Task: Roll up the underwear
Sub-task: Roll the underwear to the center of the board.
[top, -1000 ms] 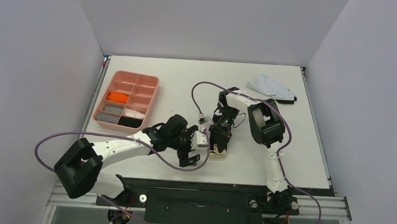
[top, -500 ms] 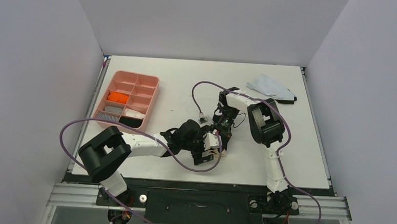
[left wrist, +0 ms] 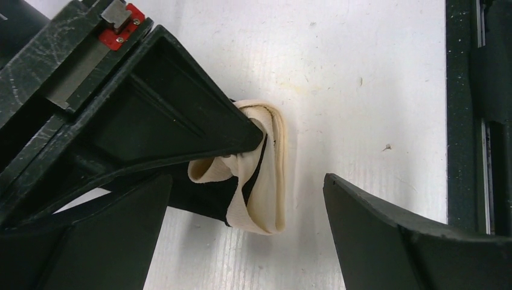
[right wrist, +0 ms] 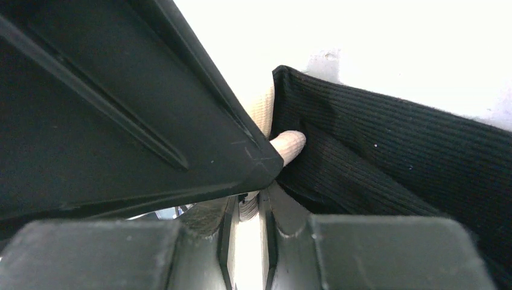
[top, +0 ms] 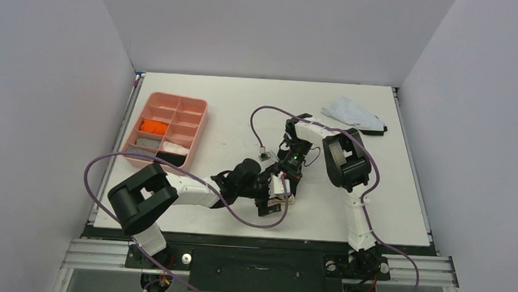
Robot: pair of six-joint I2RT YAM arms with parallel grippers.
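Left wrist view, Mia: what is going on around the left tool (left wrist: 244,196)?

Its jaws are standing wide apart, Tom, gripping nothing, one on each side of the black underwear (left wrist: 265,187), which is lying folded in a strip on the tabletop (left wrist: 362,72), not yet rolled, with its beige waistband (right wrist: 288,145) bunched at the near end. The right tool (top: 286,187) is clenching the waistband end of that strip

Where is that lying from the pink tray (top: 199,133)?

To the tray's right and nearer the arm bases than the tray, well apart from it

How should this step be going?

I am reading it as a handover, or an early part of the rolling. The left tool should be closing across the strip's whole thickness, black cloth and waistband together, while the right one is gripping; only then should the right be letting go. Catching just the band would probably be letting the fold spring loose

And what is the tray holding?

The orange underwear (top: 153,125) is sitting rolled in a left-column compartment. Toward the tray's near end, a grey bundle (top: 147,141) and a white bundle (top: 174,147) are sharing the next row, one compartment each, and a striped bundle (top: 137,153) and a dark bundle (top: 169,159) are filling the nearest pair

Anything lying outside it?

A pale cloth (top: 349,111) is lying far to the tray's right, toward the back of the tabletop
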